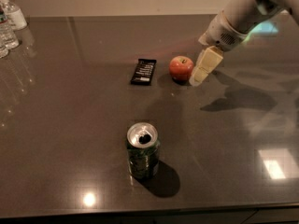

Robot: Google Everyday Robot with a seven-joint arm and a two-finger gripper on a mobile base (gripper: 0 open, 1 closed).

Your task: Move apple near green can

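The apple (pixel 181 68), small, round and red-orange, sits on the dark table (pixel 70 101) right of centre at the back. The green can (pixel 143 150) stands upright nearer the front, its silver top open, well apart from the apple. My gripper (pixel 202 67) hangs from the white arm that comes in from the upper right. It is just right of the apple, close beside it, with its cream-coloured tip pointing down-left.
A flat black bar wrapper (pixel 143 71) lies left of the apple. Clear plastic bottles (pixel 9 22) stand at the table's far left corner. The table's front edge runs along the bottom of the view.
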